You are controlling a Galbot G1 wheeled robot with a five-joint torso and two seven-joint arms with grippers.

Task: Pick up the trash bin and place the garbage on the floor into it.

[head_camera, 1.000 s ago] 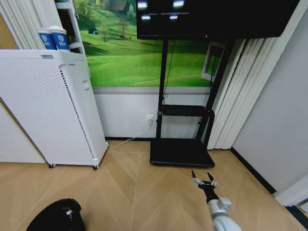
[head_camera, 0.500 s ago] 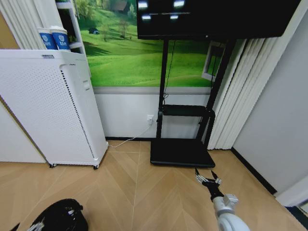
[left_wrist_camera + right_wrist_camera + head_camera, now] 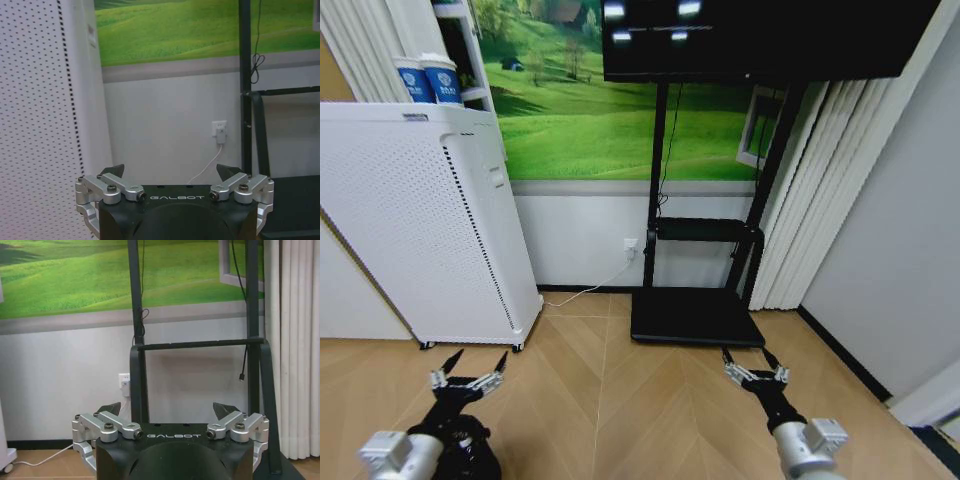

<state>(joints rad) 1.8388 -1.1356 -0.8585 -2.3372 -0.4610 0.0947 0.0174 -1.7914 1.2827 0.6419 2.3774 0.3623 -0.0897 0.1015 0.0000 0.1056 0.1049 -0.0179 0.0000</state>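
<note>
The black trash bin [image 3: 484, 462] stands on the wooden floor [image 3: 610, 400] at the bottom left of the head view, largely covered by my left arm. My left gripper [image 3: 470, 366] hovers open just above and beyond it, holding nothing. In the left wrist view the left gripper [image 3: 172, 171] points at the wall, its fingers spread wide. My right gripper [image 3: 752, 362] is open and holds nothing; it hangs over the floor just in front of the TV stand base [image 3: 695, 318]. The right wrist view has the right gripper [image 3: 168, 409] facing the stand. The garbage is out of view.
A tall white perforated appliance [image 3: 420, 230] stands at the left with blue paper cups [image 3: 430, 80] on top. A cable runs from the wall outlet [image 3: 632, 246] along the skirting. Curtains [image 3: 820, 190] and a grey wall close the right side. Bare parquet lies between the grippers.
My left arm has risen into the head view and its open gripper now sits over the bin. The right gripper has shifted slightly to the right.
</note>
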